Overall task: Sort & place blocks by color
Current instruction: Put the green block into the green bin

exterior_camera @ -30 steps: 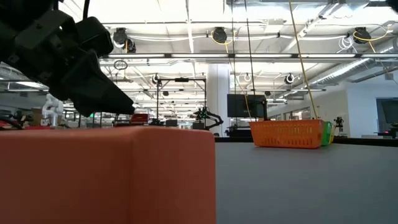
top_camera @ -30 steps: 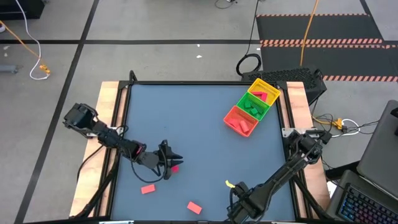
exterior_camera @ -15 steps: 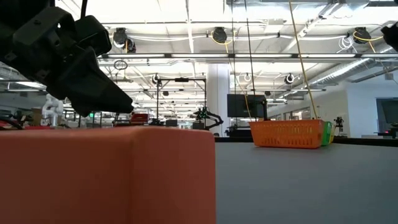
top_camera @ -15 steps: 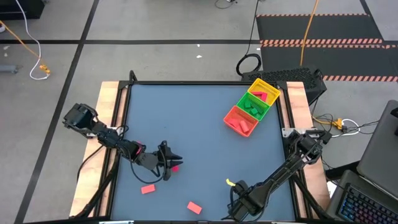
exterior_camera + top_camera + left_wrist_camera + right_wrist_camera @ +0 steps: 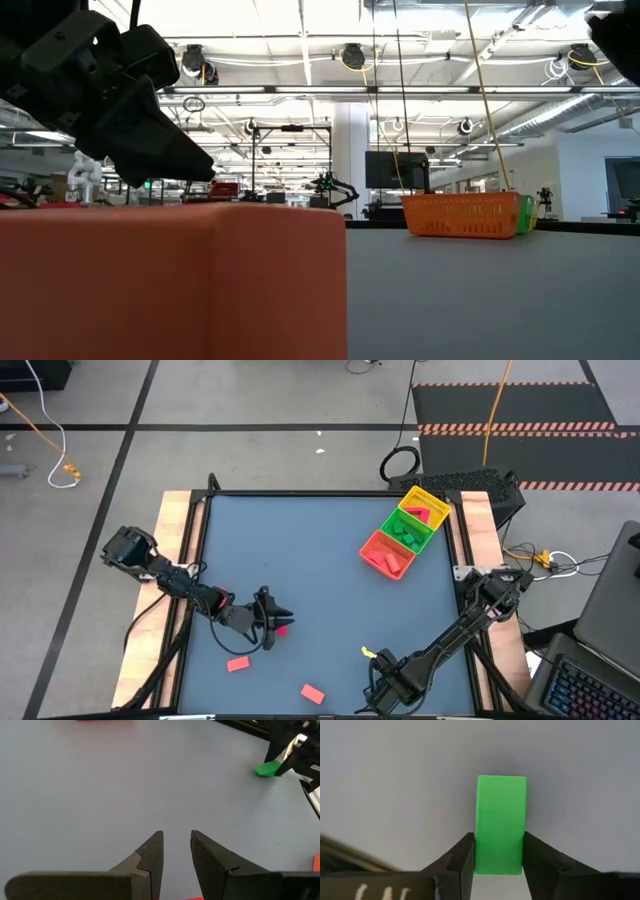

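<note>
two arms work over the blue-grey table. the right gripper is low at the near edge of the table, right of centre, and its two dark fingers press against both long sides of a green block, so it is clenched on that block. the block is held just off the table surface with its far end sticking out past the fingertips. from the left wrist camera the same green block shows far off, beside the right arm's dark tip.

the left gripper is at the left half of the table, toward the near edge, with a narrow gap between its fingers. a sliver of red shows between them at the very bottom of the left wrist picture, and from above a red block sits right at the gripper's tip; i cannot tell whether the fingers are grasping it or only resting beside it.

two more red blocks lie loose near the front edge: one just in front of the left gripper, the other further right, between the two arms. in the low view one of them fills the foreground as a big red block.

a tray with yellow, green and red sections sits at the far right corner of the table, well apart from both grippers, with green pieces in the green section and red pieces in the red and yellow ones.
</note>
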Robot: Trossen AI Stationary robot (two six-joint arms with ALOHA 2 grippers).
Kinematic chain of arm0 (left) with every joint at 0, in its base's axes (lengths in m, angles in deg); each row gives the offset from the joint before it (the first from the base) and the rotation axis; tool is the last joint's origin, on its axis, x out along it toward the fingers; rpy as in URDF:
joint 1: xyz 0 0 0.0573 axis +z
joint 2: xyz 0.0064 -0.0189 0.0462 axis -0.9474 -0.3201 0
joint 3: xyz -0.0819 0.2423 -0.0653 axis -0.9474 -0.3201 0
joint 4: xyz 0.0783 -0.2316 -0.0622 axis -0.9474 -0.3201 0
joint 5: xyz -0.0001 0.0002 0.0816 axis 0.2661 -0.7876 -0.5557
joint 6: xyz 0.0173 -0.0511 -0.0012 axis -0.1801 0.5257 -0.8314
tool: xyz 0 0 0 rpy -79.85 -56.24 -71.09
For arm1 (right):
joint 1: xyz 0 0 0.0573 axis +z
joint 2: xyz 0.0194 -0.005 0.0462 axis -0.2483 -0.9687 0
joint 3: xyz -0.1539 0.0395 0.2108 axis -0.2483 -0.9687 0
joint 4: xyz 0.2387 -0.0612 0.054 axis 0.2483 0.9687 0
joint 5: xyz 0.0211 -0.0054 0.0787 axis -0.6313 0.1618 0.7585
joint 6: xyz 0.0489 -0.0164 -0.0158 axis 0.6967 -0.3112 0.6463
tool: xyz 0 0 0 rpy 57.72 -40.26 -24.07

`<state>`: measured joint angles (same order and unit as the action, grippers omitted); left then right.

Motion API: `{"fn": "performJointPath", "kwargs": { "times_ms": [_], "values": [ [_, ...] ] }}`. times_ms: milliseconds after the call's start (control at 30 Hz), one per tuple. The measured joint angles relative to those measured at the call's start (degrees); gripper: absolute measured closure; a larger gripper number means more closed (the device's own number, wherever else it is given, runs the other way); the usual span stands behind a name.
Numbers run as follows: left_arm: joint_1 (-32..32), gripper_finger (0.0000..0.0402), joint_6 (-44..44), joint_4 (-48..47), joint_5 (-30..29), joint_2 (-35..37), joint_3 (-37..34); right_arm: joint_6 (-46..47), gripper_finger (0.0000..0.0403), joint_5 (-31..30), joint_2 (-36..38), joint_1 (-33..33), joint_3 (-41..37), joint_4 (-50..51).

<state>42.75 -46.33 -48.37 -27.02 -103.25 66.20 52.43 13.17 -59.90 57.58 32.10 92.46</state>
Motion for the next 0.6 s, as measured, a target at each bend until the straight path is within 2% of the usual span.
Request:
{"fn": "performJointPath", "kwargs": {
  "times_ms": [300, 600],
  "values": [
    [0.0, 0.0302, 0.0, 0.3, 0.0, 0.0, 0.0, -5.8, 0.0282, -12.3, 11.6, -4.0, 0.0, 5.0],
    [0.0, 0.0302, 0.5, 0.3, 0.0, 0.0, 0.0, -22.3, 0.0282, -25.6, 23.4, -15.3, 0.0, 24.9]
  ]
}}
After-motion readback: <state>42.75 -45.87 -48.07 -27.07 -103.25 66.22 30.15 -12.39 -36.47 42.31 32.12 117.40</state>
